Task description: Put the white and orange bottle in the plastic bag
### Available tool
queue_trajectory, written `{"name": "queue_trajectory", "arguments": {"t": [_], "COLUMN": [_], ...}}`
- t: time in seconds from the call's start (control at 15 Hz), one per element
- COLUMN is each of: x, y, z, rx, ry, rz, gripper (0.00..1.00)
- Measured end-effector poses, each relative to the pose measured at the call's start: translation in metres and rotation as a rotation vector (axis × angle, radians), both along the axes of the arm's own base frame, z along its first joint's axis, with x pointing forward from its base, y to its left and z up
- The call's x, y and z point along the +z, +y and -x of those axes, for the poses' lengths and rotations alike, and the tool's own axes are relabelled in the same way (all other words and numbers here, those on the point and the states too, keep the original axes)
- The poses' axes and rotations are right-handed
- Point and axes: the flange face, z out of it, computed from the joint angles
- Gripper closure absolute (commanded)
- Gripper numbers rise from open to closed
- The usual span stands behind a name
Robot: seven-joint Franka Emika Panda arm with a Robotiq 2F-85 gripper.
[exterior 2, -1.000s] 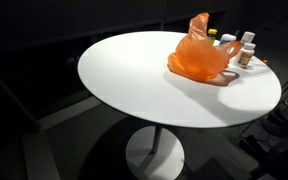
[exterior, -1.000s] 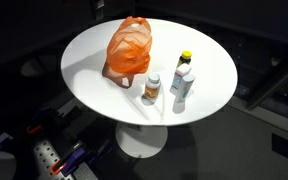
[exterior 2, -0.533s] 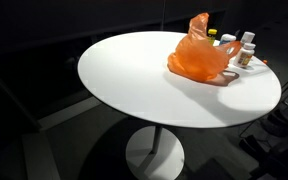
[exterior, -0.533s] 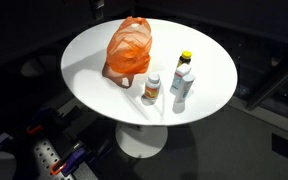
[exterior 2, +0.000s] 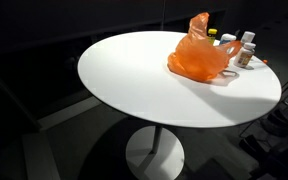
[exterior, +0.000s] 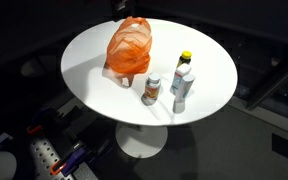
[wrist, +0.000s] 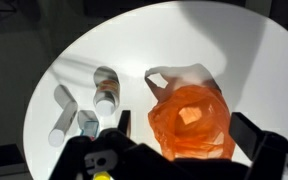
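Observation:
The white and orange bottle (exterior: pixel 151 89) stands on the round white table (exterior: pixel 84 60), just in front of the orange plastic bag (exterior: pixel 128 50). Both show in both exterior views: the bottle (exterior 2: pixel 246 52) and the bag (exterior 2: pixel 197 55). In the wrist view my gripper (wrist: pixel 187 128) is open and empty, with its two fingers on either side of the bag (wrist: pixel 189 118) and above it. The bottle (wrist: pixel 106 88) stands to the left of the bag there. The bag's mouth looks open upward.
Three more bottles stand near the task bottle: a yellow-capped one (exterior: pixel 184 60), a white-capped one with a pale blue body, and a tall white one (exterior: pixel 181 88). The table (exterior 2: pixel 134 80) stands on a single pedestal, with dark floor around it. Lab gear lies at the lower left (exterior: pixel 44 155).
A dark part of the arm has come into the top edge of an exterior view, above the bag. The bag and the bottles have not moved.

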Motion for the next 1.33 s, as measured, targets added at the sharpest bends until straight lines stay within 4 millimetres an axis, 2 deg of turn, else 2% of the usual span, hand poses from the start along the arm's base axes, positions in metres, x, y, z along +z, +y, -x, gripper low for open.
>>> {"name": "queue_trajectory", "arguments": {"t": [0.47,0.73,0.87,1.33], "x": [-0.052,-0.081,-0.088,-0.089], "y": [-0.047,-0.062,-0.063,-0.064], "z": [-0.040,-0.060,-0.066,-0.070], "rx": [-0.143,-0.191,-0.192,-0.193], "ry": [0.009,0.050,0.065,0.057], "rz": [0.047,0.107,0.118,0.121], "gripper": [0.00,0.00,0.00,0.00]}}
